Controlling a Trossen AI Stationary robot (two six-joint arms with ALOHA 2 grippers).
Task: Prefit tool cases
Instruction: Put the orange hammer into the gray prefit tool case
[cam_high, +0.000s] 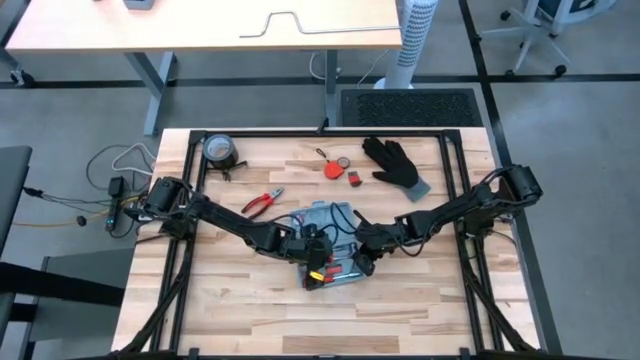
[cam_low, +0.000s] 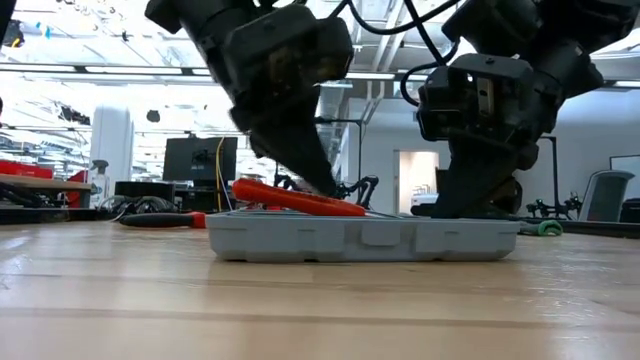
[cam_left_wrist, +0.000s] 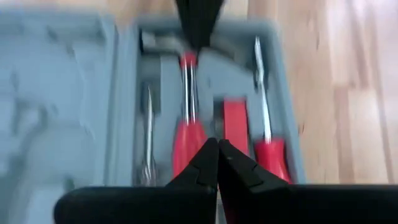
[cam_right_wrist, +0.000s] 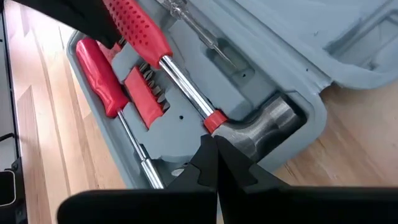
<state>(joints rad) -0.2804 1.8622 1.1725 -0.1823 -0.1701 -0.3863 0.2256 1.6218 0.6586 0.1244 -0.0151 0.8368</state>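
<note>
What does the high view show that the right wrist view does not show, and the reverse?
Only the high view shows the rest of the table: a black glove, red-handled pliers, a dark tape roll, and both arms meeting over the tool case, the left gripper beside the right gripper.

Only the right wrist view shows the inside of the case closely: a hammer with a red grip, a red-handled screwdriver and a red bit holder in grey recesses.

Both show the open case with red tools on the wooden table.
</note>
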